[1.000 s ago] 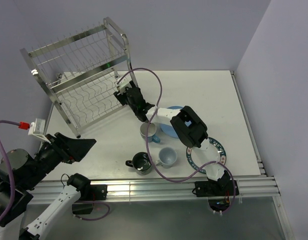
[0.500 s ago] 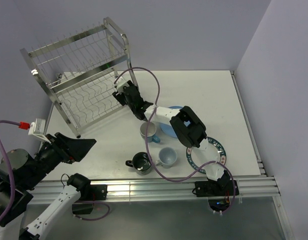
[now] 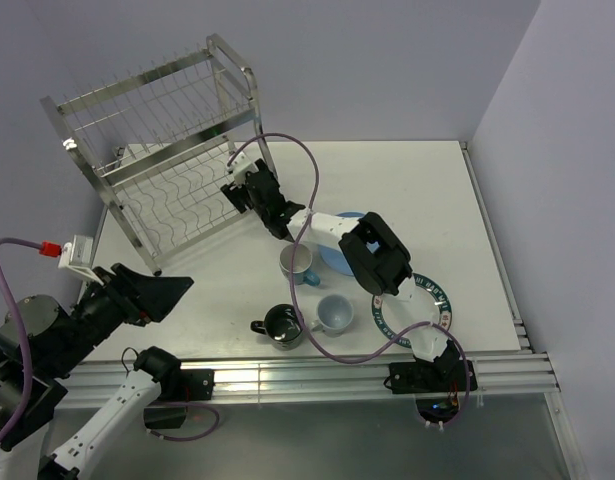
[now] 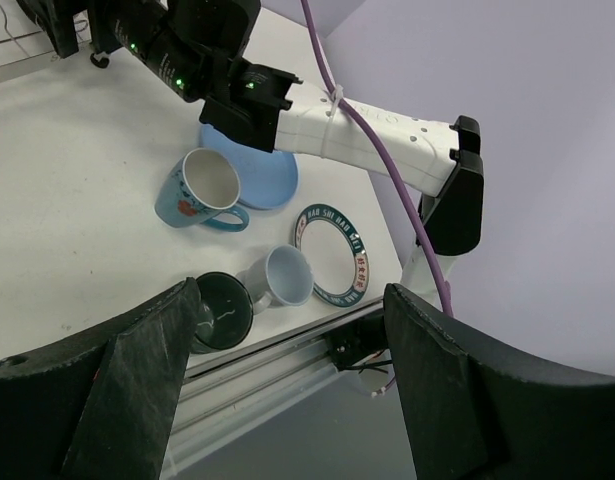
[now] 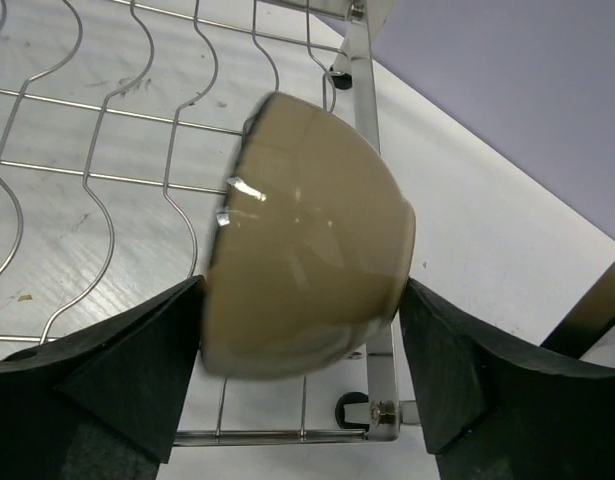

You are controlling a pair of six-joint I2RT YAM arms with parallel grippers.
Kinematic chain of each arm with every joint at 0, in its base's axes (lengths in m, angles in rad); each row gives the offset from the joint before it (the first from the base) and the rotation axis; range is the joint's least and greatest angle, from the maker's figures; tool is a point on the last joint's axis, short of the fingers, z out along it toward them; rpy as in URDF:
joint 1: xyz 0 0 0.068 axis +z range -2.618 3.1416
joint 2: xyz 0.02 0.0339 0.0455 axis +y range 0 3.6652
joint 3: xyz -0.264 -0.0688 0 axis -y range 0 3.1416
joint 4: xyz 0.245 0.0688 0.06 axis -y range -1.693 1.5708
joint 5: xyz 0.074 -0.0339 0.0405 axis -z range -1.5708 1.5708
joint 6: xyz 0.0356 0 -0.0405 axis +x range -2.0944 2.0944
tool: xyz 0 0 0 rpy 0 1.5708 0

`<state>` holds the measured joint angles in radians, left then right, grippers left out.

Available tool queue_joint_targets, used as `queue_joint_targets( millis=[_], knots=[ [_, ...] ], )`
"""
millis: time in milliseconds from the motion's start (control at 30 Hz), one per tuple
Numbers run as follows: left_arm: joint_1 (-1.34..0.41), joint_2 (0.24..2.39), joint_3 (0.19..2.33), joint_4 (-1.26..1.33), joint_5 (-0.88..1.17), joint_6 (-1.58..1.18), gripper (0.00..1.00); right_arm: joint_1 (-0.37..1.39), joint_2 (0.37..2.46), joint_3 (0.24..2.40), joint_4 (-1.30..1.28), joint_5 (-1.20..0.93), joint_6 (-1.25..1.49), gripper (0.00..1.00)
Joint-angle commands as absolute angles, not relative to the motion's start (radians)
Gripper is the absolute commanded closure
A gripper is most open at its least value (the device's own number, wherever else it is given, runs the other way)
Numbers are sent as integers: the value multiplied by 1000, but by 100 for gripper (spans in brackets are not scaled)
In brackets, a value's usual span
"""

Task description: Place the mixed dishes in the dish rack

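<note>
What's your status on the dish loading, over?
Right gripper opening around black-and-tan bowl, at dish rack lower-shelf corner. Left gripper open, empty, near-left. No blocker seen, over.

1. Bright and even from overhead; only faint, short shadows under the dark mug on the table.
2. Glints along the steel rack at 10 o'clock; glare strip on the rail at 6.
3. Two small white highlights on the bowl, lower edge slightly soft.
4. Soft-focus dark fingers at 5 and 7 o'clock in both wrist views.
</note>
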<state>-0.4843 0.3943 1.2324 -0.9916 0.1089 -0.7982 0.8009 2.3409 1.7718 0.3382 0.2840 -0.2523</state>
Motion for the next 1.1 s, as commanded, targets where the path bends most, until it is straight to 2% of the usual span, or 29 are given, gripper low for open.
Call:
queue_joint_targets(
  millis=[0, 133, 500, 667, 800, 833, 967, 1067],
  knots=[
    [-486, 417, 1226, -965, 126, -782, 19, 795, 2283, 1747, 425, 324, -247, 13],
    [-486, 433, 1195, -989, 132, -792, 19, 796, 2250, 1697, 468, 331, -249, 8],
    [-488, 474, 1098, -1023, 173, -836, 21, 824, 2096, 1602, 511, 353, -287, 4],
    [-486, 526, 1114, -1069, 204, -821, 22, 856, 1987, 1617, 413, 492, -252, 3],
    [-486, 607, 1069, -1072, 270, -825, 23, 861, 1847, 1669, 77, 708, -19, 0],
    [-486, 624, 1060, -1043, 287, -831, 23, 858, 1776, 1670, -2, 722, 135, 0],
    [-486, 782, 1090, -976, 290, -798, 24, 842, 1616, 1666, -462, 599, 408, 0],
    [-486, 892, 1159, -939, 236, -761, 25, 844, 1543, 1657, -647, 482, 483, 1]
  ],
)
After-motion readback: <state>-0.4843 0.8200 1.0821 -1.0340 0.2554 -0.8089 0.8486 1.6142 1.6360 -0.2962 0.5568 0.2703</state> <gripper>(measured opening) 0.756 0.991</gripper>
